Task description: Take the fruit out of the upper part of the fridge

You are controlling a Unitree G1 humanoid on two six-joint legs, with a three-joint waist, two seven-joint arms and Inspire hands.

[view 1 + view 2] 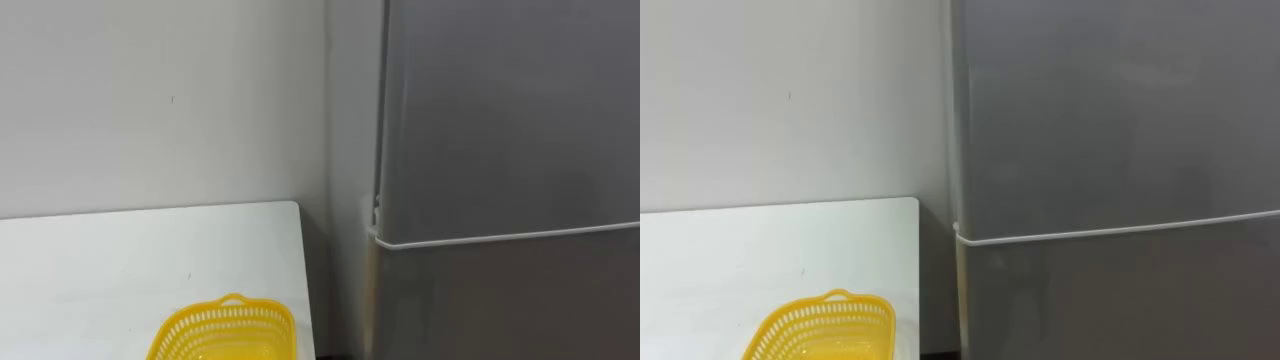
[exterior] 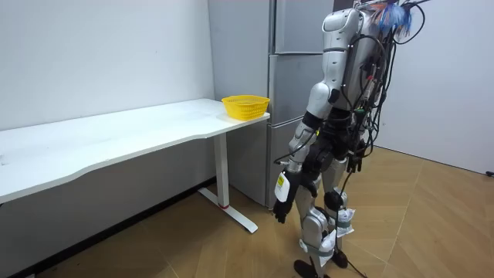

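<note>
The grey fridge fills the right of the eye views, both doors shut, with a pale seam between the upper and lower door. In the room view I stand upright close in front of the fridge, facing it. My left hand hangs by my thigh with relaxed fingers, holding nothing. My right hand hangs low on my far side, mostly hidden by my body.
A white table stands left of the fridge against the wall. A yellow mesh basket sits on its near right corner, also seen as the basket in the room view. Wooden floor lies open behind me.
</note>
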